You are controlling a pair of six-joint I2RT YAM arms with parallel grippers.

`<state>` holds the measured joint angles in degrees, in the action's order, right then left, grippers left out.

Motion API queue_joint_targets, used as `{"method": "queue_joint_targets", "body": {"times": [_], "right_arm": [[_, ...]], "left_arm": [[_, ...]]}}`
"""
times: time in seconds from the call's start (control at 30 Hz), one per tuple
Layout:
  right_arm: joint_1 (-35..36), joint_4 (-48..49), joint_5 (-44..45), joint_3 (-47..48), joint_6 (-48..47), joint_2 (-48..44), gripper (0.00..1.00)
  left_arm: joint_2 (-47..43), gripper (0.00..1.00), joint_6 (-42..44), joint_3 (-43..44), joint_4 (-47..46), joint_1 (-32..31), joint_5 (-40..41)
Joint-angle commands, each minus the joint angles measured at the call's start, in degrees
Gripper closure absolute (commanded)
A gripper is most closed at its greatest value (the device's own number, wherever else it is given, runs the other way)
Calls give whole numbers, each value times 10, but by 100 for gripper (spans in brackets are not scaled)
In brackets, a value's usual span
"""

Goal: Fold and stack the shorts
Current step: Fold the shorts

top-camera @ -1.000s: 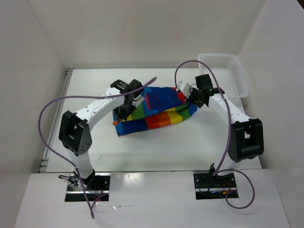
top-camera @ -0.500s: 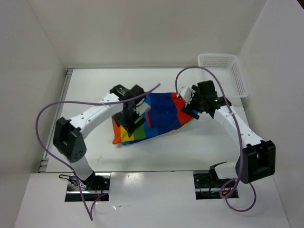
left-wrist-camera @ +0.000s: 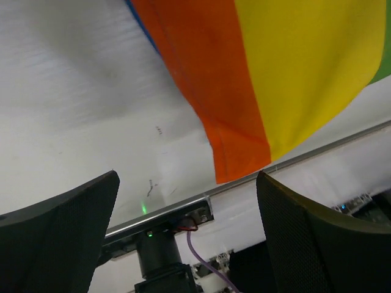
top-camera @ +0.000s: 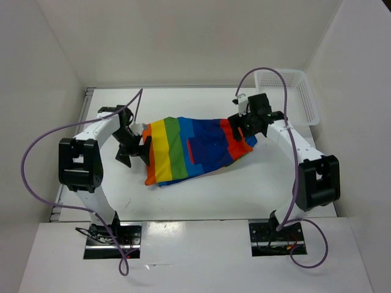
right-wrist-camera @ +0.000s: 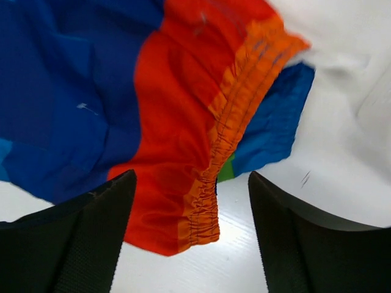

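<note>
The rainbow-striped shorts (top-camera: pixel 189 149) lie spread on the white table, orange and yellow stripes to the left, red to the right. My left gripper (top-camera: pixel 139 148) stands open just off their left edge. In the left wrist view the orange-and-yellow hem (left-wrist-camera: pixel 269 91) lies ahead of the left gripper (left-wrist-camera: pixel 186 235), with nothing between the fingers (left-wrist-camera: pixel 67 226). My right gripper (top-camera: pixel 242 126) is open over the right end. In the right wrist view the orange elastic waistband (right-wrist-camera: pixel 214 183) lies between the spread fingers (right-wrist-camera: pixel 305 238) of the right gripper (right-wrist-camera: pixel 189 241), ungripped.
A white mesh basket (top-camera: pixel 303 91) stands at the back right corner of the table (top-camera: pixel 201 189). White walls close in the table at the back and both sides. Purple cables loop above both arms. The left arm's base (left-wrist-camera: pixel 159 268) shows in the left wrist view.
Both grippers have opened and let go of the shorts, which now lie flatter and wider. The left arm has swung back to the left edge; the right gripper has drawn back slightly.
</note>
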<state>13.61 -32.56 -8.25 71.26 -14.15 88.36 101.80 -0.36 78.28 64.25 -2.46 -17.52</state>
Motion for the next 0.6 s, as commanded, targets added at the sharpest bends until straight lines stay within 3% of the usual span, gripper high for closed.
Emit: {"method": "queue_joint_targets", "body": {"times": [0.0, 0.33, 0.43, 0.5, 0.57], "right_arm": [[0, 30, 57, -27, 56, 23, 20], [12, 61, 112, -32, 39, 122, 17], [19, 61, 98, -13, 39, 151, 26], [19, 61, 86, -4, 39, 167, 34], [35, 61, 69, 3, 39, 176, 39]], "left_arm": [[-13, 0, 4, 5, -17, -18, -81], [124, 0, 4, -13, -66, -67, -139], [141, 0, 4, -29, -100, -88, -152], [148, 10, 4, -34, -114, -94, -161], [164, 29, 4, -29, -114, -94, -173]]}}
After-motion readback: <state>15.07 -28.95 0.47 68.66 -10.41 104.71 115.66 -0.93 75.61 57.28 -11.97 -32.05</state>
